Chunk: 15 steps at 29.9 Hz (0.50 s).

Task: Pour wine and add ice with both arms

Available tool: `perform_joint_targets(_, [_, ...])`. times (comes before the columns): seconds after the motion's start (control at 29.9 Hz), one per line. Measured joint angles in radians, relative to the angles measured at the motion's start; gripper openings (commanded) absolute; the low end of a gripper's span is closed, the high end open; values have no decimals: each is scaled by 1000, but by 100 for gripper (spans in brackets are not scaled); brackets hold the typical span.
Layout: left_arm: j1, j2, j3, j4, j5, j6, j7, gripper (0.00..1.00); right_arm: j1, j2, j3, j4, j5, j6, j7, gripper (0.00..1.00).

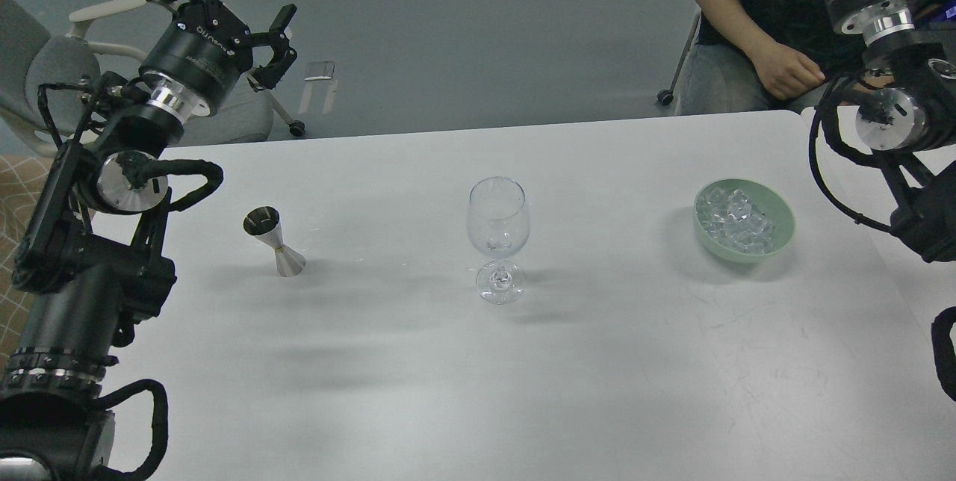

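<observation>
A clear stemmed glass (498,238) stands upright at the table's middle. To its left stands a steel jigger (273,240), slightly tilted in view; the wine cannot be made out in it or in the glass. Several clear ice cubes (736,218) lie in a pale green bowl (780,234) to the right. My left gripper (224,7) is raised beyond the table's far left corner, fingers spread and empty, well away from the jigger. My right arm (889,104) rises past the top right edge; its gripper is out of view.
A seated person (777,66) is at the table's far right edge, hand near my right arm. A grey chair (45,70) stands behind my left arm. The white table (478,391) runs wide in front of the glass.
</observation>
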Motion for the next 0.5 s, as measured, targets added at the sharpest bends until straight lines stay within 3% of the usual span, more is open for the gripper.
perform_joint_targets(0.5, [-10, 40, -2, 1, -2, 7, -4, 98, -1, -3, 1, 6, 0, -2, 0, 100])
